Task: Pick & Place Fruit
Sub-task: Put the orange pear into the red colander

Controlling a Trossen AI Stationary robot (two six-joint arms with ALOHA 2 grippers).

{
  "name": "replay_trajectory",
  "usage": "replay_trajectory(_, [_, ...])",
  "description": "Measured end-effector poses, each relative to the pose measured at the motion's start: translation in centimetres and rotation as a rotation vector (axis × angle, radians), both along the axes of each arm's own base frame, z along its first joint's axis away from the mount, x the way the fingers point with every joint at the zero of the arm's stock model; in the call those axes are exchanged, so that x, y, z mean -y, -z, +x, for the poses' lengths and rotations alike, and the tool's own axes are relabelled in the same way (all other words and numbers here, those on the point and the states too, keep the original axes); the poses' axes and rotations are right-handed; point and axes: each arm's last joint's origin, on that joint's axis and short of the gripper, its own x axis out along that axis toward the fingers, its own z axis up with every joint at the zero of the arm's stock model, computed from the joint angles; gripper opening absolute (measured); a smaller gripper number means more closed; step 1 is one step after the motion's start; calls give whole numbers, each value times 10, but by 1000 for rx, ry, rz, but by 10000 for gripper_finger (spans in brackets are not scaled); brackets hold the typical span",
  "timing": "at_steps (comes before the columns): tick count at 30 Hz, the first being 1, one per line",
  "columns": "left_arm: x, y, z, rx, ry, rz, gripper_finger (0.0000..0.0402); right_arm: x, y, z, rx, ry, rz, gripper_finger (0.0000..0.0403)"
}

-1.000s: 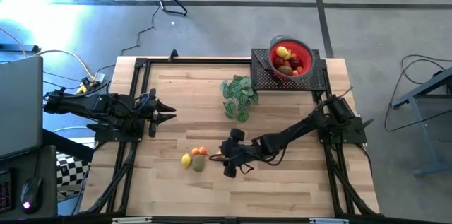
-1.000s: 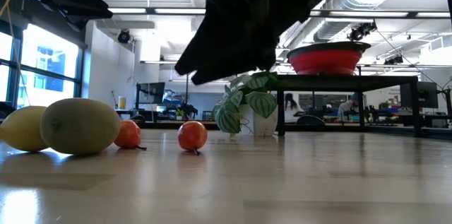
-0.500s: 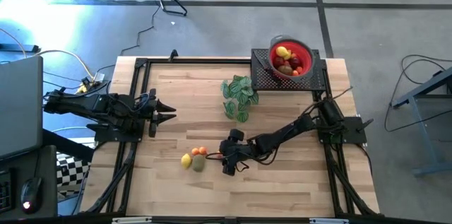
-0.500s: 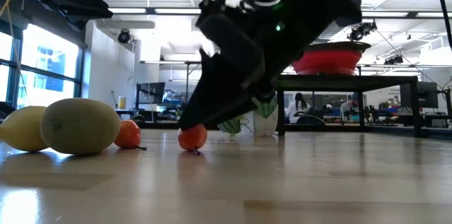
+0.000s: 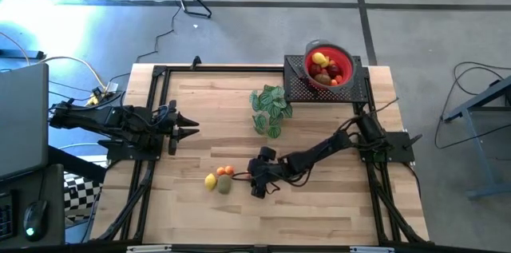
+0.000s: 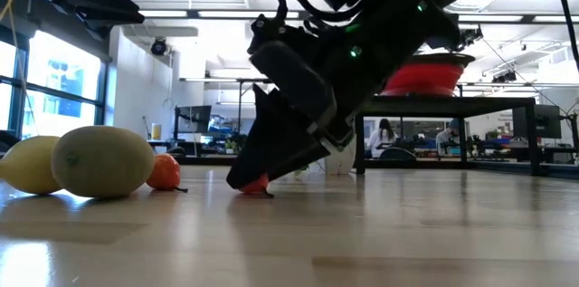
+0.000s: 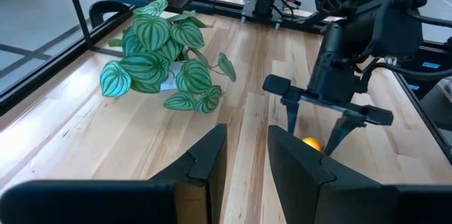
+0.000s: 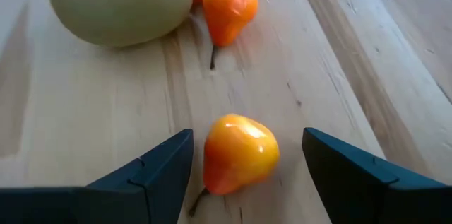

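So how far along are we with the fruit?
Done: several fruits already sit in the red bowl on the black rack. In hand: the right gripper is open, its fingers down either side of an orange fruit on the table, not yet gripped. Left: that one, two more orange pieces, the brown-green fruit and the lemon. The left gripper waits aside.

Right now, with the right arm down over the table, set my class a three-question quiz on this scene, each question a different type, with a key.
1. True or false: the right gripper has open fingers on either side of an orange fruit.
2. Where is the red bowl? A. on the black raised stand B. on the wood beside the plant C. in the left gripper
3. Fill in: the left gripper hangs over the table's ____ side, holding nothing.

Key: 1 true; 2 A; 3 left.
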Motion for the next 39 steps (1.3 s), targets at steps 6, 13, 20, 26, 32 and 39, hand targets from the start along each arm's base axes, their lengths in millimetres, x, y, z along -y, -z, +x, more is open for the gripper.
replay_trajectory(6, [0, 0, 0, -1, 0, 0, 99, 0, 1, -1, -12, -3, 7, 258])
replay_trajectory(13, [0, 0, 0, -1, 0, 0, 99, 0, 1, -1, -14, -2, 9, 258])
replay_trajectory(20, [0, 0, 0, 0, 0, 0, 99, 0, 1, -1, -14, -1, 11, 258])
replay_trajectory(26, [0, 0, 0, -1, 0, 0, 99, 0, 1, -1, -14, -1, 11, 257])
replay_trajectory(32, [0, 0, 0, -1, 0, 0, 99, 0, 1, -1, -16, 1, 8, 219])
replay_trajectory(39, [0, 0, 0, 0, 0, 0, 99, 0, 1, -1, -16, -1, 11, 171])
